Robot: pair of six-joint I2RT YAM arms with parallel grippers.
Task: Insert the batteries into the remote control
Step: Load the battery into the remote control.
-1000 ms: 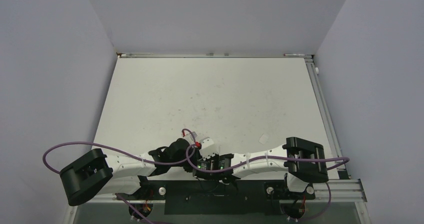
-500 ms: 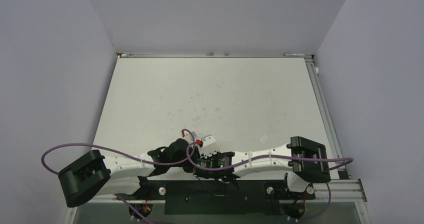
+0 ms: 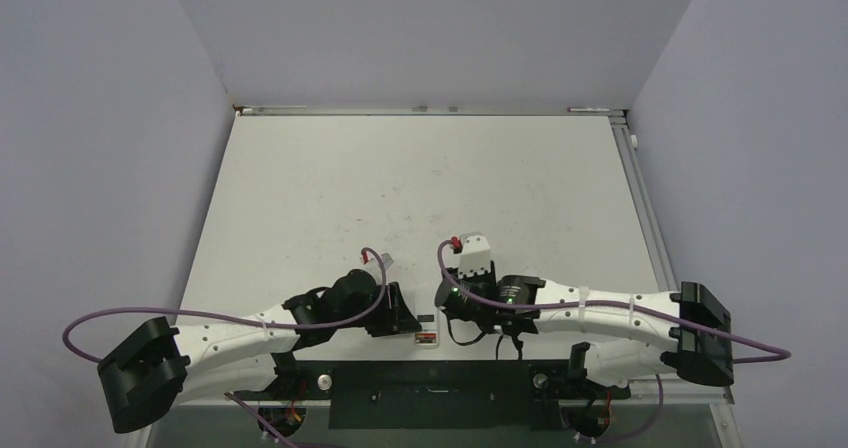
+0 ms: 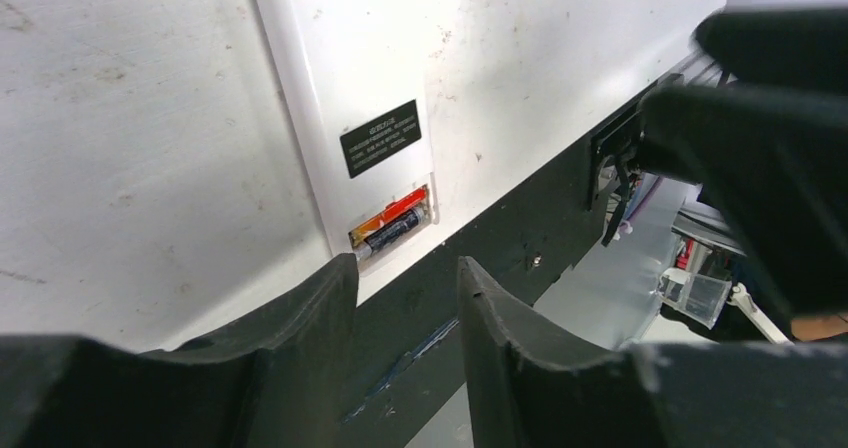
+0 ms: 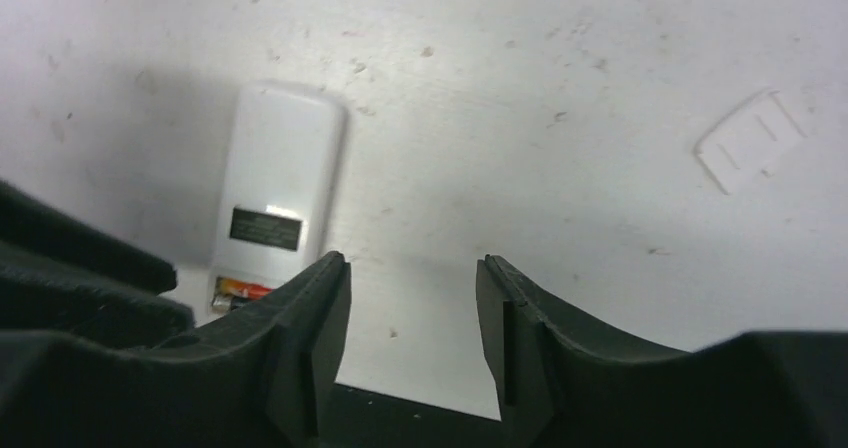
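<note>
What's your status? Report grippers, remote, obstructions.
Left gripper open, empty. Right gripper open, empty. Remote control face-down, batteries in its open bay. White cover lies apart; nothing blocking.

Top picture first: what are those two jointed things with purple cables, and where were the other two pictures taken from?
They are two robot arms bolted at the near edge of a table, seen by a fixed camera above: the left arm and the right arm. The other pictures come from a camera on each wrist; the dark shapes at the bottom are the left fingers and the right fingers. Both pairs stand apart and hold nothing. On the table lies a white remote control, back up, with batteries showing in its open compartment. A small flat white piece lies apart from it.
</note>
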